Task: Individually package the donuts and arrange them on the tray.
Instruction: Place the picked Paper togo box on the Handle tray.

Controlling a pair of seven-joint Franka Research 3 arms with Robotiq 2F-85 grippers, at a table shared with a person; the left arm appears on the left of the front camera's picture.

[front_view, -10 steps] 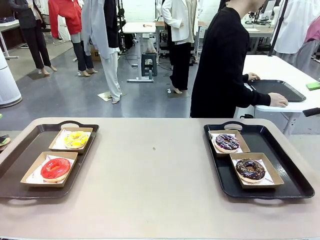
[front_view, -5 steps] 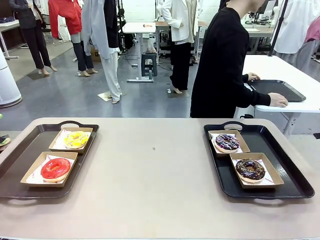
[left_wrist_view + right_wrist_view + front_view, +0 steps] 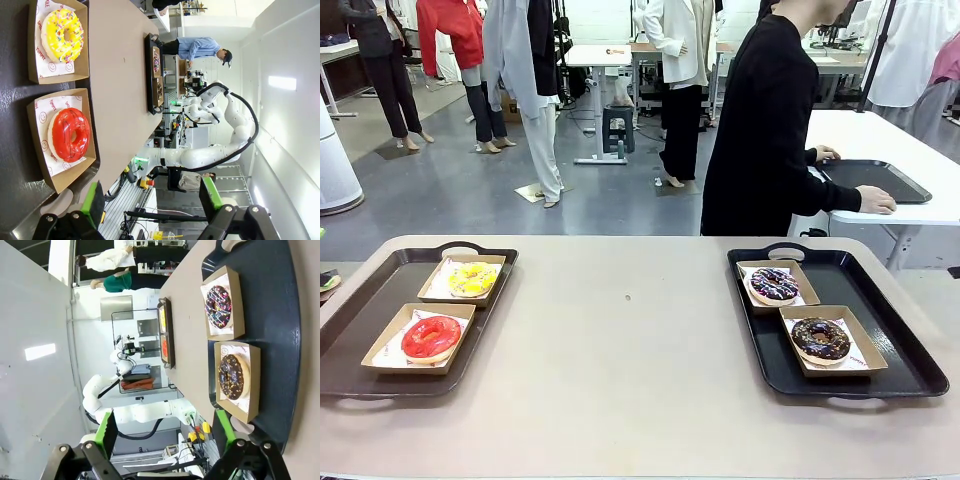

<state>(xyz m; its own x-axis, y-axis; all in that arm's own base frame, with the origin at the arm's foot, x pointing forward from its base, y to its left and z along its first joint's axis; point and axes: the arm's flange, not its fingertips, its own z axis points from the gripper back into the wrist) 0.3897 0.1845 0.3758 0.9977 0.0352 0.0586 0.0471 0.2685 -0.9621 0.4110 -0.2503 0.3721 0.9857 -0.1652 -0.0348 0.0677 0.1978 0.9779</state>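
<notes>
Donuts (image 3: 472, 279) yellow, red, purple, choc w/ sprinkles, boxed

Both our grippers open, nothing held.
Our left gripper (image 3: 152, 200) holds its green-padded fingers (image 3: 93, 198) spread wide; our right gripper (image 3: 165, 432) does likewise, fingers (image 3: 223, 428) apart, each rising from its view's bottom edge.

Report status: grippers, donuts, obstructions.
Left gripper open, right gripper open, both empty. Donuts boxed, two per tray. Nothing in the way.
</notes>
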